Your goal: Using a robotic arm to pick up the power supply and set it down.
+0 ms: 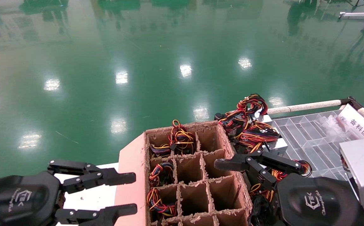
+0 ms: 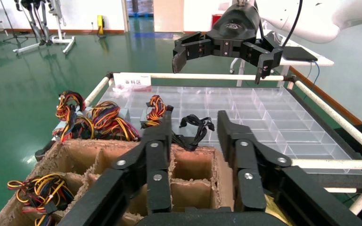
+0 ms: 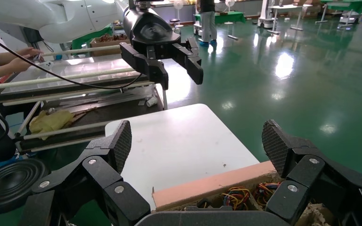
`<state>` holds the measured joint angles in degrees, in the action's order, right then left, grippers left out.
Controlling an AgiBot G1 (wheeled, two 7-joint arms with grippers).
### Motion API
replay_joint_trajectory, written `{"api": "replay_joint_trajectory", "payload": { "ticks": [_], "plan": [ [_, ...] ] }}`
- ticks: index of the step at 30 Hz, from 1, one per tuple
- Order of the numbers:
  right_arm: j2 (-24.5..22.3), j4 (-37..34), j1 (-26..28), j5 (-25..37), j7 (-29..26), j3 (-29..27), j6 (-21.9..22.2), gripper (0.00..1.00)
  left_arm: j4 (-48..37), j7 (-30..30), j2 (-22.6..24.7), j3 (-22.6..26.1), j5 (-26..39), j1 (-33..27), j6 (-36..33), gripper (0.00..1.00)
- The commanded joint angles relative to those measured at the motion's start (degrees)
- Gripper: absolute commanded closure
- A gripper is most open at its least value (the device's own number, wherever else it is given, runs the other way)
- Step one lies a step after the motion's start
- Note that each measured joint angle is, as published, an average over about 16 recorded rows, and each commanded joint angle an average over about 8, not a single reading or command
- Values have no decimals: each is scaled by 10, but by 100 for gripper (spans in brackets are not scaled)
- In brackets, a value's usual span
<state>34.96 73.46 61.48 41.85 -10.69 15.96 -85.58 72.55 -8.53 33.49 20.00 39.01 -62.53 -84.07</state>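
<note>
Two power supplies [image 1: 253, 130] lie on the clear tray just right of the brown divided cardboard box [image 1: 188, 175], their grey cases half buried under red, yellow and black wires; the left wrist view shows them as power supplies [image 2: 104, 120]. More wire bundles [image 1: 178, 138] fill some of the box's compartments. My right gripper [image 1: 232, 191] is open and holds nothing, hovering over the box's right edge, next to those wires; its wrist view looks across the box to the white table [image 3: 179, 141]. The left gripper [image 1: 131, 194] is open and holds nothing, at the box's left side.
The clear divided tray [image 1: 307, 138] sits in a white-railed cart [image 1: 307, 106] with a labelled sign [image 1: 359, 127]. The grey box [image 1: 362, 171] by my right wrist is part of my arm. A loose black cable [image 2: 195, 127] lies on the tray. Green floor surrounds the station.
</note>
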Motion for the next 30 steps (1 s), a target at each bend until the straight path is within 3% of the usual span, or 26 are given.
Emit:
{"api": "replay_joint_trajectory", "payload": {
  "ticks": [1, 12, 13, 19, 21, 30],
  "plan": [
    [0, 0, 0, 0, 0, 0, 0, 0, 0, 0, 0, 0, 0, 0, 0, 100],
    [0, -1, 1, 3, 1, 1, 2, 0, 0, 0, 0, 0, 0, 0, 0, 97],
    [1, -1, 2, 8, 2, 1, 5, 0, 0, 0, 0, 0, 0, 0, 0, 91],
    [33, -13, 33, 91, 13, 28, 59, 0, 0, 0, 0, 0, 0, 0, 0, 16],
    [53, -21, 51, 129, 13, 43, 82, 0, 0, 0, 0, 0, 0, 0, 0, 0],
    [149, -87, 114, 262, 24, 97, 177, 0, 0, 0, 0, 0, 0, 0, 0, 0]
  ]
}}
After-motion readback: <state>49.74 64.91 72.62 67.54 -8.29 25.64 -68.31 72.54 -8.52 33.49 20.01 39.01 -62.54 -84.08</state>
